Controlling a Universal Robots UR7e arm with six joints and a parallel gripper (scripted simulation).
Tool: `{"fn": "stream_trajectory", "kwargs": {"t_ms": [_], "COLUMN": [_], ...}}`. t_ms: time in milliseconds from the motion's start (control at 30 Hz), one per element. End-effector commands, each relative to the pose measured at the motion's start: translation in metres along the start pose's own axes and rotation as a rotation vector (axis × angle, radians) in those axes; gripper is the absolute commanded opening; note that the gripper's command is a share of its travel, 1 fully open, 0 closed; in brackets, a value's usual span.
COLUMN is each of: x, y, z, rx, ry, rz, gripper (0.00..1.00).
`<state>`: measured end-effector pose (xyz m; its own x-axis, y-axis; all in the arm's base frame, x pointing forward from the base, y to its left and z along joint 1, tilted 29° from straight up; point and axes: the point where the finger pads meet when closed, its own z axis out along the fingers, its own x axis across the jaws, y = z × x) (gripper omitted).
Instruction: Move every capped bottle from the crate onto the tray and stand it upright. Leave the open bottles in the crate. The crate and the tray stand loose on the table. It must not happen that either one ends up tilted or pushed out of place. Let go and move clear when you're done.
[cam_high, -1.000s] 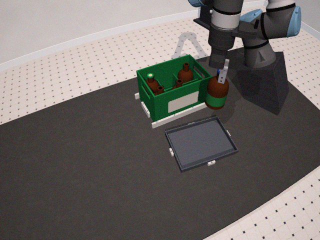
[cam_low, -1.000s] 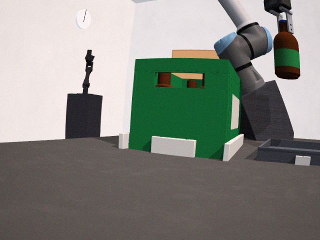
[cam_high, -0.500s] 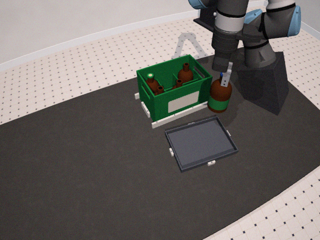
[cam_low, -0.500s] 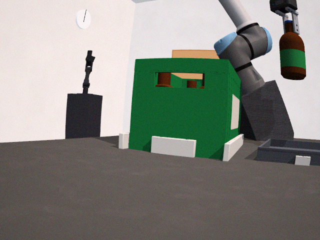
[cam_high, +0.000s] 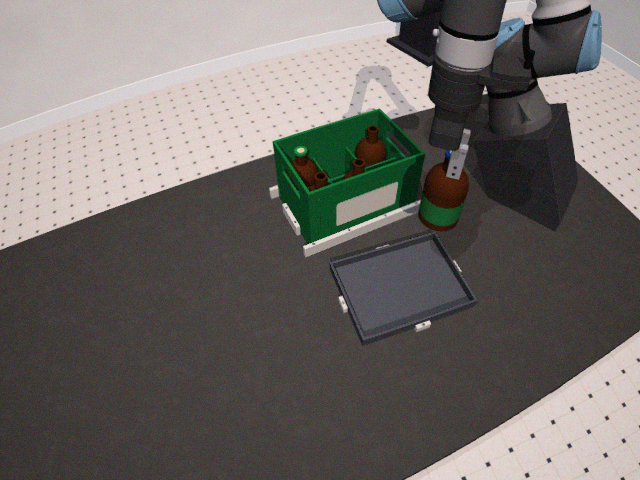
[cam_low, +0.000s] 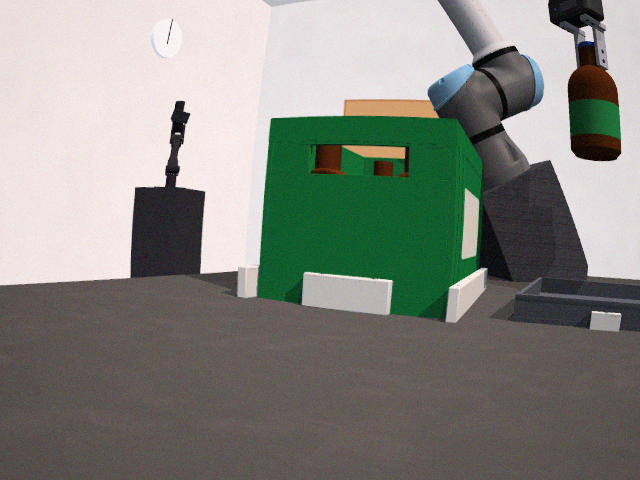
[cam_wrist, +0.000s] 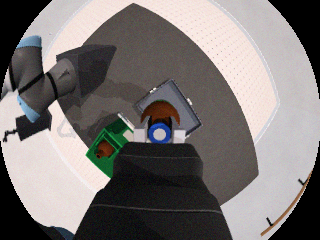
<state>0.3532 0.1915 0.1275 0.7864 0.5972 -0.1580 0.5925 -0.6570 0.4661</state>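
crate (cam_high: 361, 198) (cam_low: 356, 222) (cam_wrist: 102, 167) upright on the table (cam_high: 180, 320) (cam_low: 310, 392) (cam_wrist: 200, 65), below and to one side of the claw (cam_high: 460, 155) (cam_low: 590, 49) (cam_wrist: 160, 135), bottles (cam_high: 370, 149) (cam_low: 328, 157) (cam_wrist: 105, 149) inside, tray (cam_high: 354, 315) (cam_low: 553, 310) (cam_wrist: 192, 127) lower than the claw, near the crate

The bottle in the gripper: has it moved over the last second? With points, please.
Yes. In the exterior view, the bottle (cam_high: 442, 188) (cam_low: 593, 116) (cam_wrist: 160, 110) has shifted right, widening the gap between it and the crate (cam_high: 321, 219) (cam_low: 356, 232) (cam_wrist: 101, 163).
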Motion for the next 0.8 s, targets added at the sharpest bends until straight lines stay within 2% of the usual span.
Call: {"fn": "stream_trajectory", "kwargs": {"t_ms": [0, 767], "x": [0.0077, 0.0079], "y": [-0.0057, -0.0069], "z": [-0.001, 0.0015], "rx": [-0.001, -0.001], "ry": [0.003, 0.002], "rz": [0.001, 0.001], "gripper": [0.0, 0.0]}}
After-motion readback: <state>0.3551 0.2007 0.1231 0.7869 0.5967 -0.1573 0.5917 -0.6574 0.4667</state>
